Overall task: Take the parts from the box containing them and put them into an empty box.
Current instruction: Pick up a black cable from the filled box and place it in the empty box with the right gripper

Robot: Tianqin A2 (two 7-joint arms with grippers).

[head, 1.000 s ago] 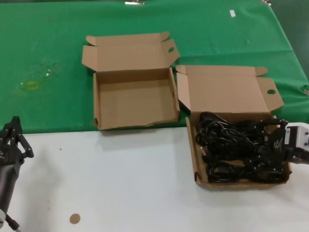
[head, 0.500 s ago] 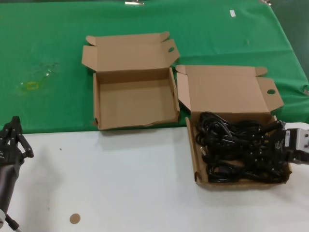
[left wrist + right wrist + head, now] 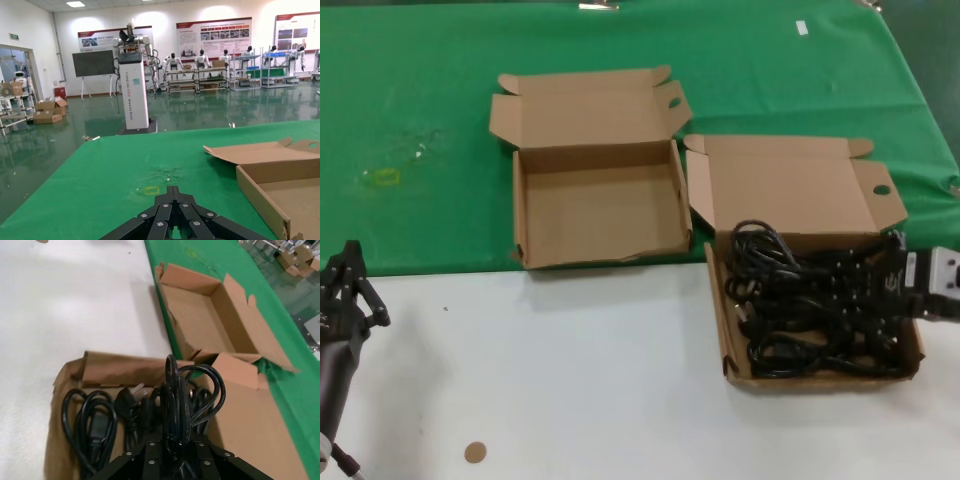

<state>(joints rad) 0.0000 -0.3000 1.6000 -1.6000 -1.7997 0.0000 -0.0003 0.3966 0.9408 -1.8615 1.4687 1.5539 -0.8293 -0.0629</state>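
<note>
Lifted slightly since a second ago: one coiled black power cord (image 3: 760, 245), its loop now rising above the tangle and against the back lid of the shallow brown cardboard box of cables (image 3: 730, 345), with the right end effector (image 3: 898, 283) drawn up a little at that box's right wall. Clamped shut on a bundled loop of that cord in the right wrist view (image 3: 176, 390), jaws closed around several strands, plug ends trailing down into the remaining pile. Parked well above the tabletop's (image 3: 590, 380) left edge, the left end effector (image 3: 342, 285), fingers drawn together and holding nothing, well apart from both boxes.

Target for the coming move: the empty shallow brown cardboard box (image 3: 600, 215), lying to the robot's left of the held cord and a bit farther back, on the green cloth (image 3: 420, 110), just beside the full box. Open room above both; worth clearing the full box's left wall, its raised side flap and the empty box's right wall. Probable snag: neighbouring cords dragged up by the tangle.
</note>
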